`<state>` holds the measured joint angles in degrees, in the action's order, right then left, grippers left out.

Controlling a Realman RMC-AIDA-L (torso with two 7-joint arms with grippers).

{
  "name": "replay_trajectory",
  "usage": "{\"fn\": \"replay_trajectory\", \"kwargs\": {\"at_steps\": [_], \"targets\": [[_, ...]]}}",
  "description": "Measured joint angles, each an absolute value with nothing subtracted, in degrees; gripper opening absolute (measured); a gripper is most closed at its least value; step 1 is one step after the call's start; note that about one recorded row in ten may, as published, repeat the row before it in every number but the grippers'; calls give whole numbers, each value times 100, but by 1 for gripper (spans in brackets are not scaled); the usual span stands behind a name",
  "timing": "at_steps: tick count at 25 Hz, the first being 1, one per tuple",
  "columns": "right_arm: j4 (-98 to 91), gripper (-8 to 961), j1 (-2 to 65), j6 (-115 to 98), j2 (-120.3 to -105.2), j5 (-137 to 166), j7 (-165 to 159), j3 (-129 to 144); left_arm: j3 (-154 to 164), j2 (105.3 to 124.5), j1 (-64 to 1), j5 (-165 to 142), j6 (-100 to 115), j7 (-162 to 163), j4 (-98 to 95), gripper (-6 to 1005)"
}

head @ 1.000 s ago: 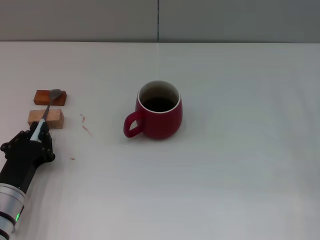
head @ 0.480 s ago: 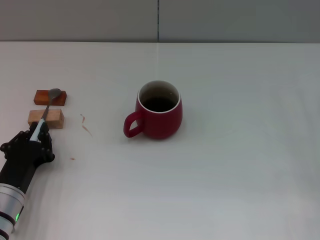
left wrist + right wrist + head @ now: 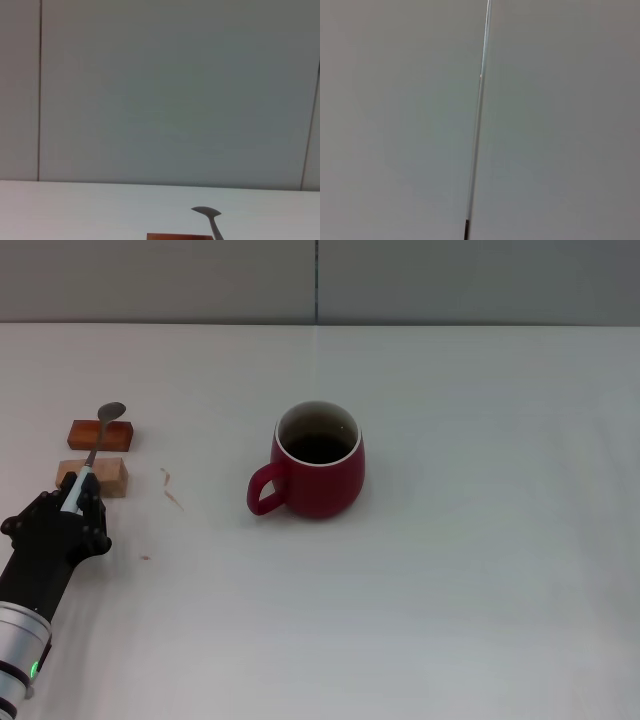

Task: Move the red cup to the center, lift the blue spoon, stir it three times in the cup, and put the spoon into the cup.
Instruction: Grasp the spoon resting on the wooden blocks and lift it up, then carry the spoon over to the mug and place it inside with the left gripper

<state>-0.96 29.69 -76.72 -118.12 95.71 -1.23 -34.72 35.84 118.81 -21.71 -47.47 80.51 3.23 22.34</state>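
Near the middle of the white table (image 3: pixel 480 570) stands the red cup (image 3: pixel 318 462), a rounded dark red mug with a pale cream rim, a dark inside and its loop handle turned toward the robot's left. Well apart from it, at the left edge, the blue spoon (image 3: pixel 92 452) is raised, its grey bowl above the dark wooden block (image 3: pixel 100 435) and its pale blue handle pinched in the closed left gripper (image 3: pixel 70 508). A light wooden block (image 3: pixel 95 478) lies just beside the gripper.

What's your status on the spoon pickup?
Left tool shut on blue spoon, bowl raised above the wooden blocks. Right tool not in view. Red cup centered, path open.
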Motion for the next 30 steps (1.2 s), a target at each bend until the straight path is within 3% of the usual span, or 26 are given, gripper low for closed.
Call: {"fn": "replay_trajectory", "kwargs": {"at_steps": [30], "targets": [[-75, 700, 2891, -7673, -11831, 9571, -123, -3472, 4193, 11795, -1544, -5184, 9405, 5818, -386, 166]]}}
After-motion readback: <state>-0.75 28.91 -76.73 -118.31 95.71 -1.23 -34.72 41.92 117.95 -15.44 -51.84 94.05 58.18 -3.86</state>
